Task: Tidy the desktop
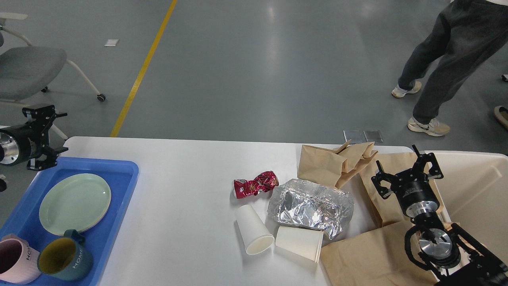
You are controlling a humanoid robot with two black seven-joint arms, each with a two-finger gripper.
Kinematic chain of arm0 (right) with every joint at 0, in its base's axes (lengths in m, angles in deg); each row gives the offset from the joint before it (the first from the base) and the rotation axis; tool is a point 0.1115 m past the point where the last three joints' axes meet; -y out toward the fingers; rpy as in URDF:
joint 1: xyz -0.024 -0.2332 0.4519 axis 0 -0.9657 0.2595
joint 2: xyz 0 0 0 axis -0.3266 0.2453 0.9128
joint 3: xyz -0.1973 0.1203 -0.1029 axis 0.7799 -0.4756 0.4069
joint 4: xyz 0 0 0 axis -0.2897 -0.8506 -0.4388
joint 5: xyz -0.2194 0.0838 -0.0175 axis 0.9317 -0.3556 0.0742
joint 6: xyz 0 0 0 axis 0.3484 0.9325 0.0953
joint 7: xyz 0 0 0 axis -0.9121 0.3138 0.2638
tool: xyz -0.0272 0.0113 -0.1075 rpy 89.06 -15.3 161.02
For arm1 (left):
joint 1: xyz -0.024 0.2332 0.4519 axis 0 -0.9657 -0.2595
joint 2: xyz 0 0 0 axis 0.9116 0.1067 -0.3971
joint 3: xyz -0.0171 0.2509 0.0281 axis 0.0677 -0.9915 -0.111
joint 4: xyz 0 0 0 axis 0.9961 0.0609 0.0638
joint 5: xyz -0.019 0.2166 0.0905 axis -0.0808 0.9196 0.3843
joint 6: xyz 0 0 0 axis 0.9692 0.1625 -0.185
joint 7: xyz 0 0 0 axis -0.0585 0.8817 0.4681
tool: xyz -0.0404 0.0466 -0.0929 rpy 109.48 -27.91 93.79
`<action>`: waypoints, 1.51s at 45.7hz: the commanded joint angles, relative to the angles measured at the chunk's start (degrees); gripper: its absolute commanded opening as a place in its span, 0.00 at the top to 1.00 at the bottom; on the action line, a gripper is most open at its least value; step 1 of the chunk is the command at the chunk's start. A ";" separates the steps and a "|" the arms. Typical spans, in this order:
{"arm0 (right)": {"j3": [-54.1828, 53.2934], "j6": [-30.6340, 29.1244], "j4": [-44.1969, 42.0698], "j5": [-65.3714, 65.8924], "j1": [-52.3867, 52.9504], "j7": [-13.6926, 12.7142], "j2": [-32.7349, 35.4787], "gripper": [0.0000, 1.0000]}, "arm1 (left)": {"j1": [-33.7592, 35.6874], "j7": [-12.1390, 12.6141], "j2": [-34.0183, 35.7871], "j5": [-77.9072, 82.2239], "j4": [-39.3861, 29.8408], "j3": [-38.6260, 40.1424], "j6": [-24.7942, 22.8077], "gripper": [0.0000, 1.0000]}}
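Desktop [182,190]: right gripper [406,172] spread, empty, hovering.

A: We lose the pale pink ribbed mug [16,260] at the bottom-left corner; left side of its rim cut off. The blue plastic tray [127,178] runs out of view at the left and bottom too.

B: Same on the right: the cream rectangular bin [476,178] is clipped by the right edge. The flat brown paper bag [365,258] runs off the bottom, and our right arm covers part of it.

A: The standing person in dark grey trousers [448,51] is cut off above the legs. The grey office chair [27,67] is clipped at the left edge.

B: Left gripper [41,137] is dark and seen side-on; we can separate its fingers.
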 commanded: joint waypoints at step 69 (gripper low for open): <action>0.00 0.00 0.09 -0.09 0.00 0.00 0.08 0.00 | -41.92 -11.16 -29.57 11.96 -18.83 77.28 -3.38 0.04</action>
